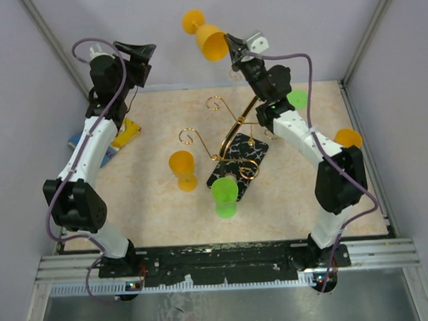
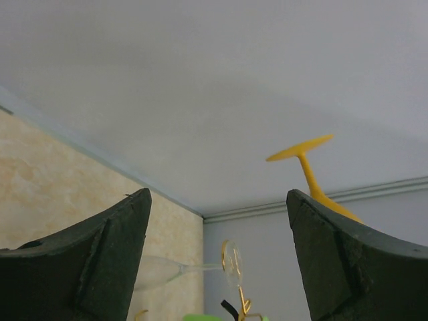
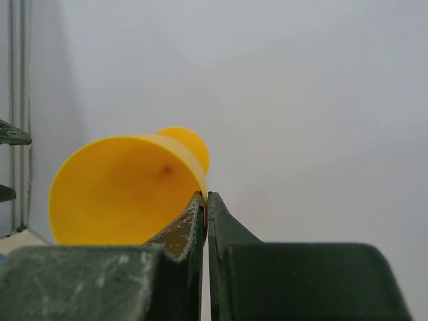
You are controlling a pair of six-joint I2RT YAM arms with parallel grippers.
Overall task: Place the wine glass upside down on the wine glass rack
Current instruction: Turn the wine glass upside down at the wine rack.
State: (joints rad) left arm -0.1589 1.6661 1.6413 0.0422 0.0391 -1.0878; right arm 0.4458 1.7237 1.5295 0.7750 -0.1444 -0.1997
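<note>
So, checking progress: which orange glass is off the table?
The orange glass clamped by its rim in the right gripper, held high; the other two sit on the table.

An orange glass [image 1: 182,169] stands on the table [image 1: 162,113] near a green glass [image 1: 225,195].
</note>
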